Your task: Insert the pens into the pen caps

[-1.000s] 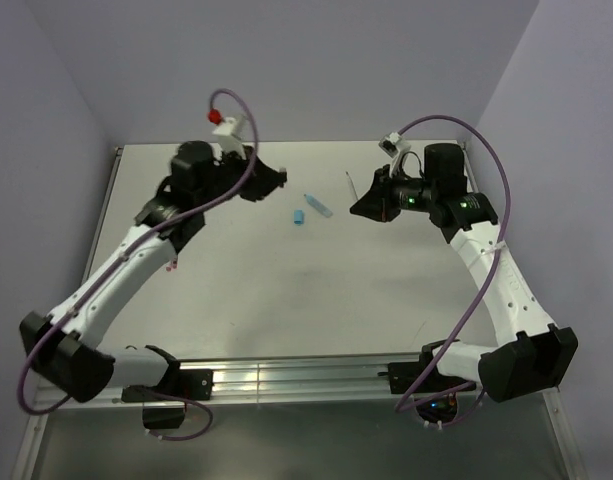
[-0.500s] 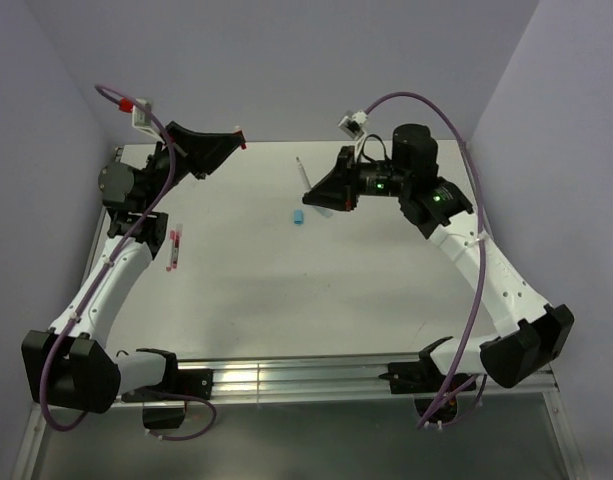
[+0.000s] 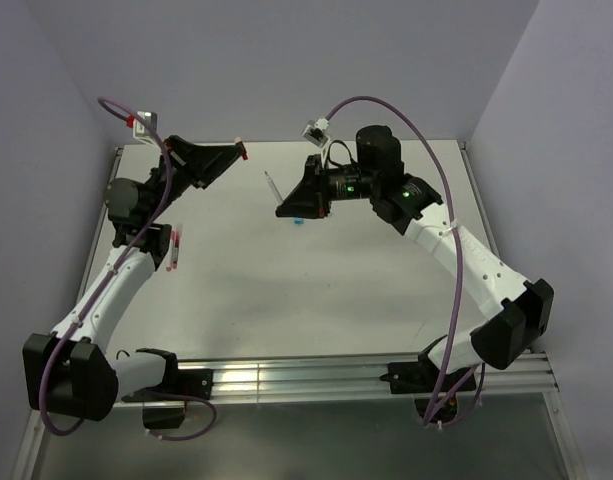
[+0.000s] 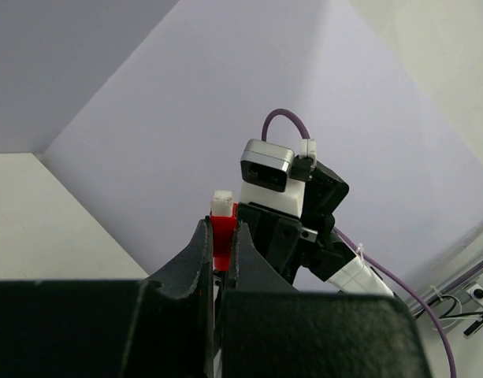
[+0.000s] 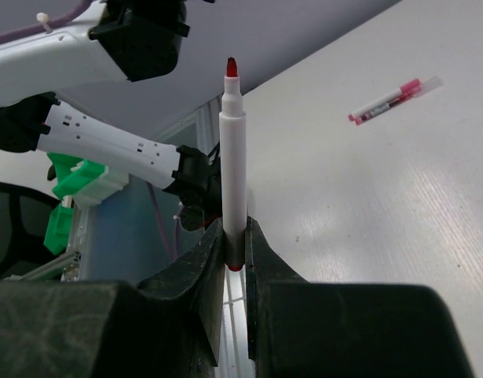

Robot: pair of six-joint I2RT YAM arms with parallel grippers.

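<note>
My left gripper [image 3: 234,153] is raised at the back left and shut on a small red pen cap [image 3: 243,150]. In the left wrist view the cap [image 4: 222,235] stands between the fingers with a white end on top. My right gripper [image 3: 284,208] is shut on a white pen [image 3: 272,187] with a red tip, held above the table's middle. In the right wrist view the pen [image 5: 232,165] points up from the jaws. Pen tip and cap are apart, facing each other. A light blue cap [image 3: 299,219] peeks out under the right gripper.
Capped pink-red pens [image 3: 172,247] lie on the table at the left beside the left arm; two show in the right wrist view [image 5: 395,98]. Purple cables loop above both wrists. Walls close the table at the back and sides.
My right gripper has moved left with the pen, toward the left gripper. The left gripper has risen and still holds the red cap.
</note>
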